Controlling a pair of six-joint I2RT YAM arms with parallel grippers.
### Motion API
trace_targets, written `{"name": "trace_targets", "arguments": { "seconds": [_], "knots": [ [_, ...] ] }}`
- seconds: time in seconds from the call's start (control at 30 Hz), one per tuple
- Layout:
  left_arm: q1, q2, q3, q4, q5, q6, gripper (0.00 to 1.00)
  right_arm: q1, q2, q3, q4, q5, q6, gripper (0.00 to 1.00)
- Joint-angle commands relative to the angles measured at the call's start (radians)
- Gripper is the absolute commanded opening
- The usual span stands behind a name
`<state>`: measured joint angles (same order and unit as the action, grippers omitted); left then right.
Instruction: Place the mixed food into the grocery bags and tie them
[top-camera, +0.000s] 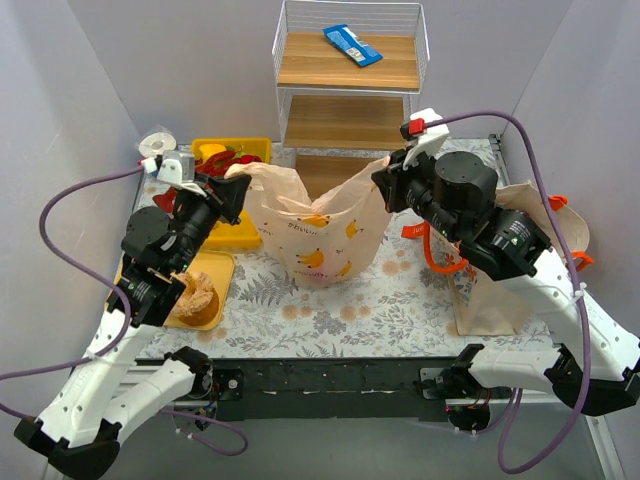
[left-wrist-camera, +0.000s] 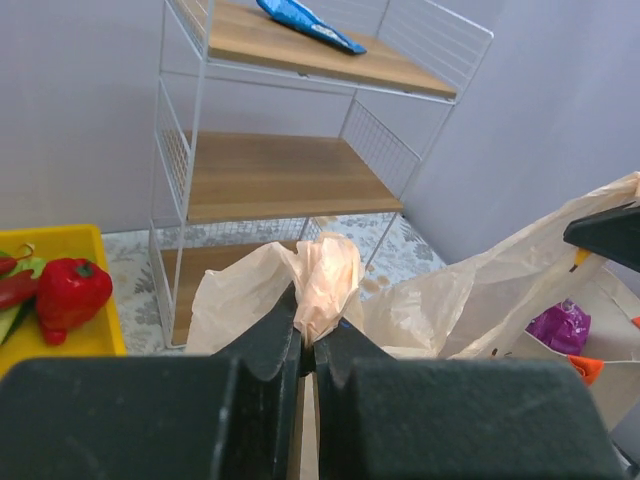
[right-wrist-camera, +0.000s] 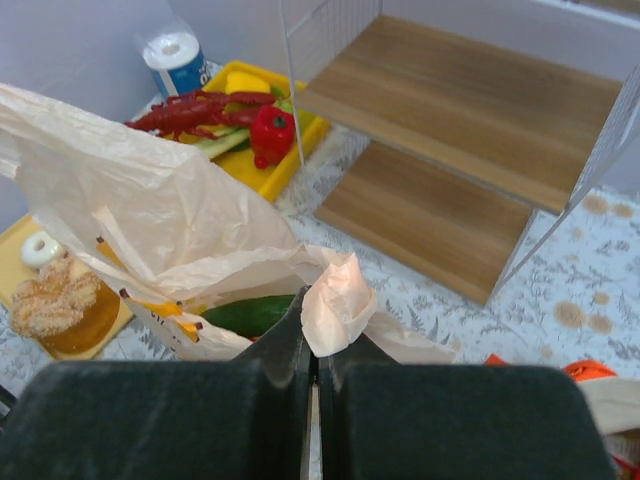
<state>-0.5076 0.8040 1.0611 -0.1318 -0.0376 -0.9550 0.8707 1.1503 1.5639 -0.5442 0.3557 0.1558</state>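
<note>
Peach plastic bag (top-camera: 318, 225) stretched left-right between claws, print text unreadable. Left claw (top-camera: 238, 185) pinching one handle, right claw (top-camera: 385, 178) pinching other. Cucumber (right-wrist-camera: 250, 313) inside, lying sideways.

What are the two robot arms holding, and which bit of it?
Both hold the peach plastic bag: the left end effector pinches one bunched top end, the right end effector pinches the other.

No legible text (print on the peach bag (top-camera: 318, 238) too small)
</note>
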Motion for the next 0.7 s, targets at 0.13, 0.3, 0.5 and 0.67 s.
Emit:
{"name": "trace_targets", "arguments": {
  "seconds": [0.13,0.3,0.5,0.67],
  "knots": [
    [0.003,-0.129,-0.11,-0.069,-0.143,-0.051,0.0,-0.035,-0.012,-0.12,0.162,-0.015,-0.116,0.01],
    [0.003,-0.095,-0.19,-0.094,-0.056,-0.134,0.0,-0.111,0.003,-0.192,0.164,-0.032,-0.105,0.01],
    [0.004,-0.023,-0.204,-0.114,-0.033,-0.11,0.0,-0.124,0.023,-0.122,0.067,-0.041,-0.113,0.31],
    [0.004,-0.009,-0.173,-0.109,-0.035,-0.031,0.03,-0.124,-0.009,-0.093,0.009,-0.098,-0.127,0.72]
  ]
}}
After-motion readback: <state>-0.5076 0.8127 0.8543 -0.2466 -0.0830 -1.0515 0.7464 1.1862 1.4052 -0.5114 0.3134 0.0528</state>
